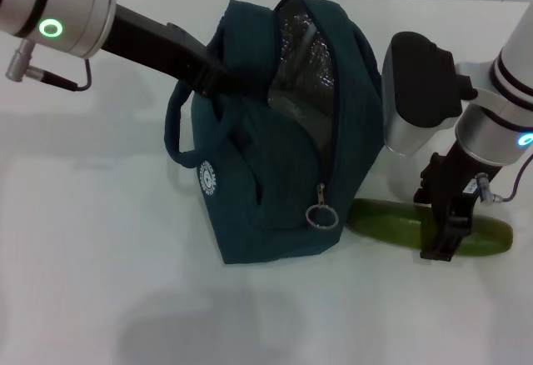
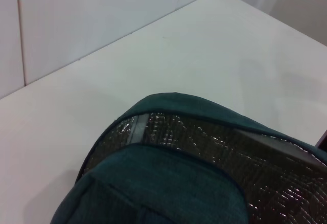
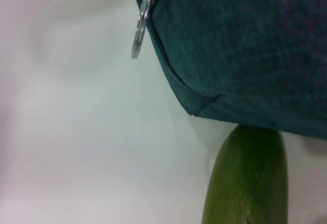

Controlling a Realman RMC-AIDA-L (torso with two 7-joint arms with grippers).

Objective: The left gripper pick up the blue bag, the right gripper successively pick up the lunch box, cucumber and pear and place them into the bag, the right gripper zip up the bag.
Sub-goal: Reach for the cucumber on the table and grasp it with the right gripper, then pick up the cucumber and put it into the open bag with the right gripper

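Behind bag (image 1: 275, 173) rim, left gripper (image 1: 218, 82) tips hidden; right gripper (image 1: 445, 236) straddles cucumber (image 1: 383, 219), grip unclear.

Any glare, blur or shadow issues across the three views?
Head view: soft shadow under the blue bag, glints on its foil lining, cucumber sharp under the right end effector. Left wrist view: lining sparkles, bag fabric close and soft. Right wrist view: everything defocused, including the zipper ring and the cucumber.

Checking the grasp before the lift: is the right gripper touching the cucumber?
Not yet. In the head view the right gripper straddles the cucumber, its fingers down on either side, still open.
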